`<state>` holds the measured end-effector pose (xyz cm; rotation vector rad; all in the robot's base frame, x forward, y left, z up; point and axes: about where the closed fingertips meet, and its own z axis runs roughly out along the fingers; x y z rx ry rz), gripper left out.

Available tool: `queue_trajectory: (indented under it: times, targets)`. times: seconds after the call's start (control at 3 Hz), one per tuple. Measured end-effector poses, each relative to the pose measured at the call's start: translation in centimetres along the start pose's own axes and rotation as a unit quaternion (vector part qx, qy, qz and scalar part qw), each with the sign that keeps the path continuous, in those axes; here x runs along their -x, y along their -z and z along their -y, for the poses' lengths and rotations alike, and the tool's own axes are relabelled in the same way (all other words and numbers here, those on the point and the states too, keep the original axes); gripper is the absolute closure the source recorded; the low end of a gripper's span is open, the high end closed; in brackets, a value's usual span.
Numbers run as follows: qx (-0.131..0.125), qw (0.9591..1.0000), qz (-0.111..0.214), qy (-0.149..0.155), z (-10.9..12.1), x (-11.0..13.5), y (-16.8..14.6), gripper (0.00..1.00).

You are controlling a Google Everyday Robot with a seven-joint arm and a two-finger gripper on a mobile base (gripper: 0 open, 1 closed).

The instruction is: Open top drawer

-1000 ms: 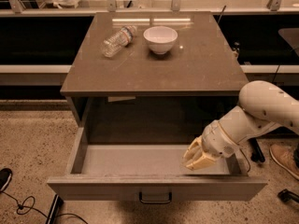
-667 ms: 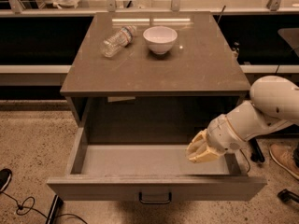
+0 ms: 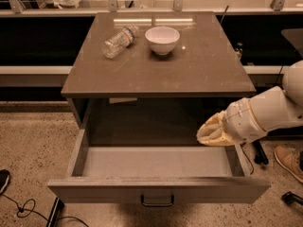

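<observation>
The gripper has lifted up and moved right, out of the top drawer. It now hangs by the drawer's right back corner and grips nothing. It is partly open. The drawer sits pulled far out, so the job looks done. A bottle and a bowl rest on the table top, and they block nothing.

A clear plastic bottle lies beside 1 white bowl on the brown tabletop.
</observation>
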<state>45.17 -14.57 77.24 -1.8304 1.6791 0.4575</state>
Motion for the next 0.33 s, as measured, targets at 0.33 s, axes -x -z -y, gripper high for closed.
queue_trajectory:
  times: [0.33]
  targets:
    - [0.0, 1.0, 0.0, 0.003, -0.01, 0.06, -0.02, 0.58]
